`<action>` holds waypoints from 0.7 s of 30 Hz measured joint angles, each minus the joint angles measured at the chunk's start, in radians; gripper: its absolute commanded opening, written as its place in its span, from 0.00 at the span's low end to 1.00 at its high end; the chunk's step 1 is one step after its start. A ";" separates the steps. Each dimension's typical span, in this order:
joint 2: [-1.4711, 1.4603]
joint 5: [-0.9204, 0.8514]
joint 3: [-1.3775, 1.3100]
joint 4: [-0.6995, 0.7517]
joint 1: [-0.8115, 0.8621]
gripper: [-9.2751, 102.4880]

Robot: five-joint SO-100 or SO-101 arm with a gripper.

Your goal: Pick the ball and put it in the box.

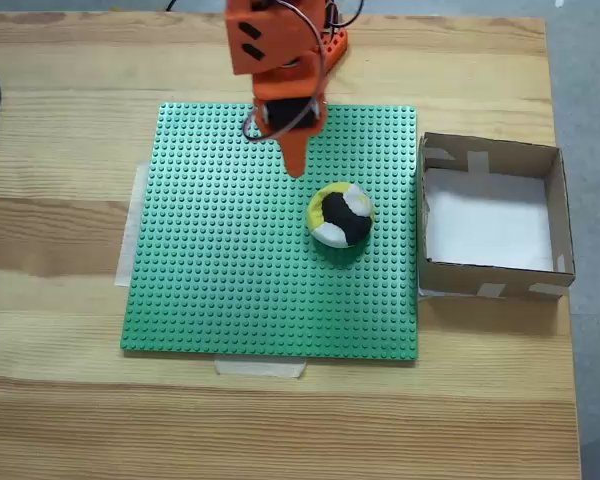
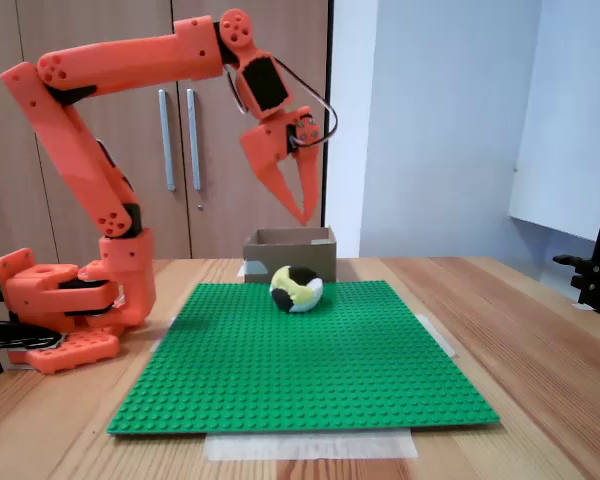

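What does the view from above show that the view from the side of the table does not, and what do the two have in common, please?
Seen from above, a fixed view shows the box's white bottom with nothing in it, the pale tape at its corners, and the bare gap between the ball and the box.

Seen from the side, a fixed view shows the gripper hanging well above the ball, the arm's base on the table, and cupboard doors behind.

Both fixed views show the ball resting on the green studded mat and the gripper holding nothing.
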 measured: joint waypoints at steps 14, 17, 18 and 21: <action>-0.233 -0.040 -0.106 0.135 -0.140 0.08; -0.259 -0.040 -0.106 0.138 -0.152 0.08; -0.264 -0.040 -0.106 0.138 -0.152 0.08; -0.270 -0.034 -0.106 0.137 -0.149 0.12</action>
